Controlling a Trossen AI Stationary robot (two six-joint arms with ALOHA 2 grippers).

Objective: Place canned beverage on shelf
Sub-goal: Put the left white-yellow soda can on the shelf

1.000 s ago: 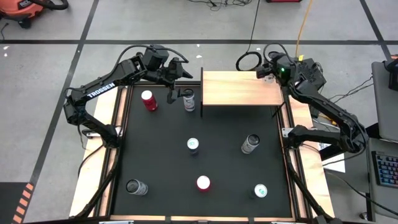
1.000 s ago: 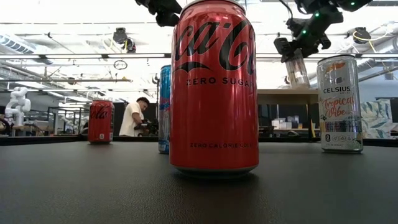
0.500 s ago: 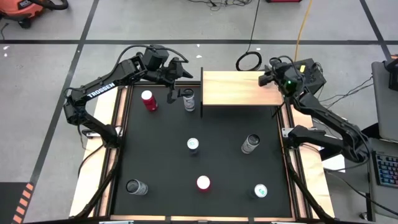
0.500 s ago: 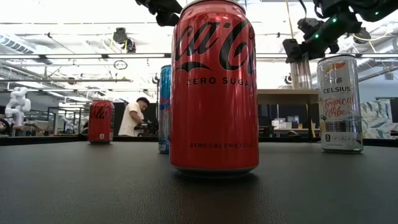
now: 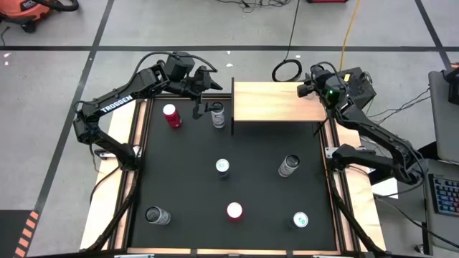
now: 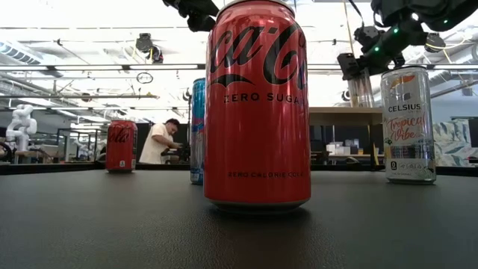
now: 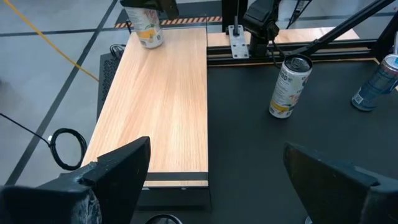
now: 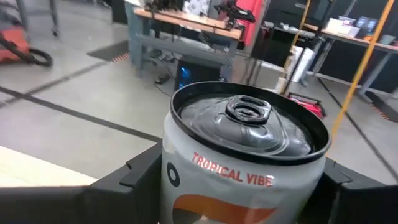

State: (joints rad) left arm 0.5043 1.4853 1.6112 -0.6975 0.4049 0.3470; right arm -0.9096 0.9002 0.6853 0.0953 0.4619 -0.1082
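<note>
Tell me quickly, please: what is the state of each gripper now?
Left gripper: open, holding nothing, near the shelf's far left corner.
Right gripper: closed on a Tropical Vibe can, at the shelf's far right corner.

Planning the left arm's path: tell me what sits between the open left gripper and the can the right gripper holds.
Only bare shelf: the left wrist view shows clear board from the left gripper to the can.

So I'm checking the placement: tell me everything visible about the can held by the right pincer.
The can is a slim pale aluminium one printed "Tropical Vibe" with an orange patch, its silver top and pull tab unopened. It stands upright, clamped by the right pincer at the shelf's far right corner. Whether its base touches the board cannot be told.
</note>
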